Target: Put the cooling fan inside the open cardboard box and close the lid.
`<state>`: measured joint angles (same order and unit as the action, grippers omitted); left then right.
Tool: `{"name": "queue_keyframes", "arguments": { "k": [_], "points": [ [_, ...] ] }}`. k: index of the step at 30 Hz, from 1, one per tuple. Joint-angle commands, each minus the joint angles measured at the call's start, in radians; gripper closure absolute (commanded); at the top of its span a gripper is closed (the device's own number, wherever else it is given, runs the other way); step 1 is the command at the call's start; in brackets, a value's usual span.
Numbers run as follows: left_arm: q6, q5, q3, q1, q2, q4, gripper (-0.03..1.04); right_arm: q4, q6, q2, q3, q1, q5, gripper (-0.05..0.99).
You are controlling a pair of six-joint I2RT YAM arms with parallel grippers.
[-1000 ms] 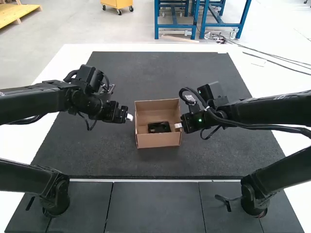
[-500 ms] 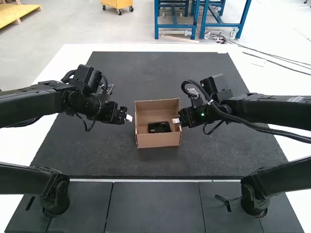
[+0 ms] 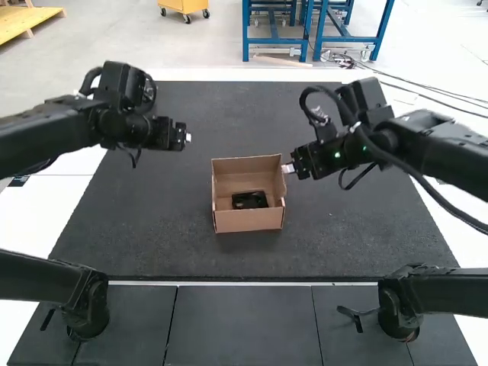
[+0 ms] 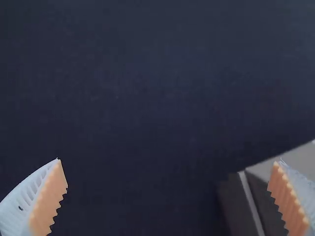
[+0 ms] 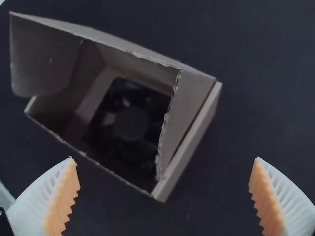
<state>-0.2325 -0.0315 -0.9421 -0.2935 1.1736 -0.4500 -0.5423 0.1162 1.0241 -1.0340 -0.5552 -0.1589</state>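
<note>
High view: cooling fan point(image 3: 249, 200) sits inside the cardboard box point(image 3: 248, 219), lid flap point(image 3: 245, 167) up; left gripper point(image 3: 185, 138) spread wide over the mat point(image 3: 145, 221), well apart, right gripper point(image 3: 288, 168) also wide, just by the box's right wall.

My left arm point(image 3: 53, 133) stretches in from the left, left gripper point(image 3: 185, 137) left of centre and farther off, fingers point(image 4: 47, 199) wide apart. My right gripper point(image 3: 287, 168) hangs just right of centre, fingers likewise spread, seemingly tipped downward.
</note>
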Motion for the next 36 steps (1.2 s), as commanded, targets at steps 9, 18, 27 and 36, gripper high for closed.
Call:
{"name": "queue_keyframes", "arguments": {
  "k": [9,18,27,36],
  "points": [
    [0.044,0.022,-0.239,-0.065,0.132,-0.042,0.04,-0.275,0.011,-0.016,-0.216,-0.026,-0.028,0.04],
    [0.079,0.070,-0.279,-0.191,0.169,-0.090,0.04,-0.317,-0.013,-0.042,-0.242,-0.023,-0.079,0.04],
    [0.078,0.077,-0.210,-0.211,0.178,-0.059,0.04,-0.317,-0.036,-0.042,-0.273,-0.012,-0.096,0.04],
    [0.076,0.077,-0.155,-0.211,0.221,0.024,0.04,-0.314,-0.050,-0.042,-0.281,-0.006,-0.113,0.04]
  ]
}}
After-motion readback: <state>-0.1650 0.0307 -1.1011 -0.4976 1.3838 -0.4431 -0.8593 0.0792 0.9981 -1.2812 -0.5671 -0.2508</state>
